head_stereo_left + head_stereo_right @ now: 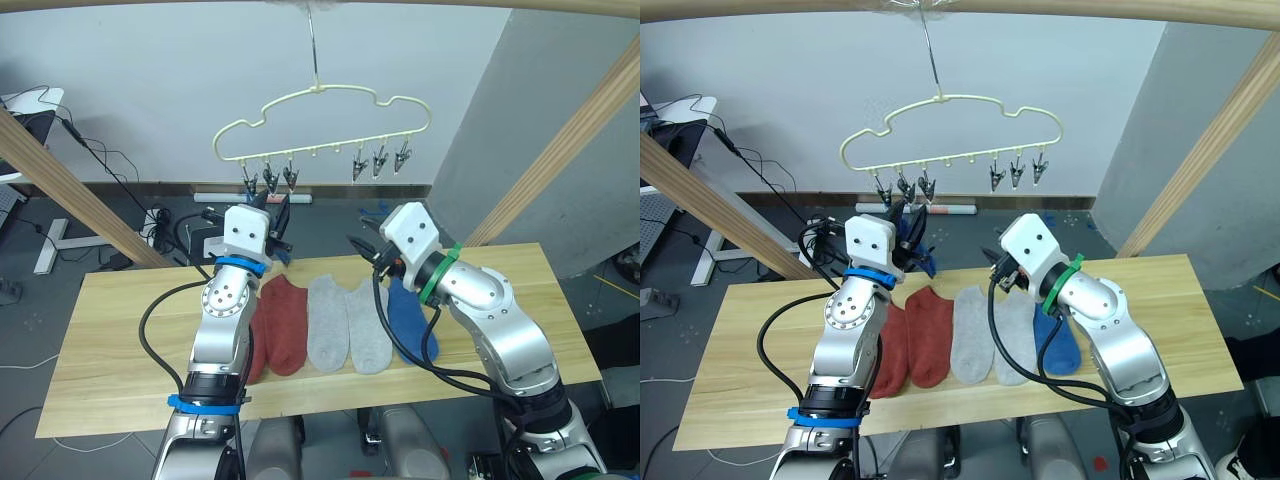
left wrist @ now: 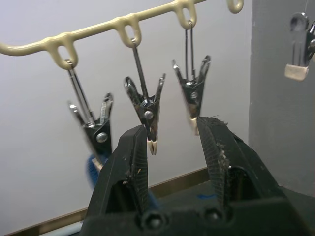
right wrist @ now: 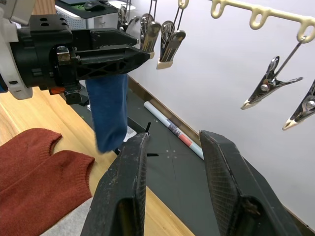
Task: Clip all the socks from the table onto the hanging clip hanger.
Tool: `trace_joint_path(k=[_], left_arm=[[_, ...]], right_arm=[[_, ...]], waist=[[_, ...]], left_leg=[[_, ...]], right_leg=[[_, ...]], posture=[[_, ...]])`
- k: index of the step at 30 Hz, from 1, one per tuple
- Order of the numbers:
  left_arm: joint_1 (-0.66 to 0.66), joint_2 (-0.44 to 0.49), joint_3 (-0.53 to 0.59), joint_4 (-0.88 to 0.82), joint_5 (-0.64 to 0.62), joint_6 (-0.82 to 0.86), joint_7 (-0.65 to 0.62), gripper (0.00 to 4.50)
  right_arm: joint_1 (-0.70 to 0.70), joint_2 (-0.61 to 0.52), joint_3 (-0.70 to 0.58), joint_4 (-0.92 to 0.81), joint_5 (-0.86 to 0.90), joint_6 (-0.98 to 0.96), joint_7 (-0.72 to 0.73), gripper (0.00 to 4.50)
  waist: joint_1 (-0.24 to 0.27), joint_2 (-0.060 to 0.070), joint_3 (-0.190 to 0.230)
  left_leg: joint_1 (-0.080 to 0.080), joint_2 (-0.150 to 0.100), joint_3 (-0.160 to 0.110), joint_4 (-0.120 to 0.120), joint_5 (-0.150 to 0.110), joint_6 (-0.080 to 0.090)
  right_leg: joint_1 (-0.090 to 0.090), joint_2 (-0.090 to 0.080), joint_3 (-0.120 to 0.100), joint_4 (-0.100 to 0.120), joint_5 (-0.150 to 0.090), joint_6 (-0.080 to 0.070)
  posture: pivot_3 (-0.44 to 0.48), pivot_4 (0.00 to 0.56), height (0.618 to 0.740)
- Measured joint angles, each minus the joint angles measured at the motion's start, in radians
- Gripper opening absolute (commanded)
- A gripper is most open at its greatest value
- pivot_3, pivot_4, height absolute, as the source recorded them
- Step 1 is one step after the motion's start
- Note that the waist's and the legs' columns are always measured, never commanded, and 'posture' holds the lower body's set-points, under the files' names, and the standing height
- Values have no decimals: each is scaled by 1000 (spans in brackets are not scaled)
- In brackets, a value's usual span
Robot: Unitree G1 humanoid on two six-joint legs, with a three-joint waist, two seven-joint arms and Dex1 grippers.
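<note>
One blue sock point(image 3: 109, 115) hangs half-hidden behind the left claw point(image 3: 118, 53).

White back wall point(image 1: 150, 80), grey side wall point(image 1: 540, 110), dark floor point(image 1: 120, 225), slanted wooden beams point(image 1: 60, 185), tangled cables point(image 1: 160, 225)

Left gripper point(image 2: 173, 142) raised high, fingers apart. Right gripper point(image 3: 172, 147) raised forward, fingers apart, nothing between.

cream clip hanger point(image 1: 950, 130) hanging up top, left gripper point(image 1: 908, 225) raised right under its left clips with a blue sock point(image 1: 918, 250), five socks on the bench point(image 1: 740, 340), right gripper point(image 1: 998, 268) over them
</note>
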Motion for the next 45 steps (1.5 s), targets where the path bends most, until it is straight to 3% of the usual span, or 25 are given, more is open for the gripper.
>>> trace_joint_path(k=[30, 44, 45], left_arm=[[-147, 1, 36, 103, 5, -36, 57, 1797], [-150, 2, 37, 109, 1, -33, 52, 1797], [-150, 2, 37, 110, 0, -33, 52, 1619]], right_arm=[[-30, -9, -22, 20, 68, -50, 28, 1699], [-35, -10, -22, 25, 67, -53, 30, 1699], [-35, -10, -22, 25, 67, -53, 30, 1750]], waist=[[0, 0, 0], [0, 0, 0], [0, 0, 0]], left_leg=[[0, 0, 0, -1, 0, 0], [0, 0, 0, -1, 0, 0], [0, 0, 0, -1, 0, 0]], right_leg=[[0, 0, 0, -1, 0, 0], [0, 0, 0, -1, 0, 0], [0, 0, 0, -1, 0, 0]], posture=[[-201, 284, 740], [-198, 284, 740], [-198, 284, 740]])
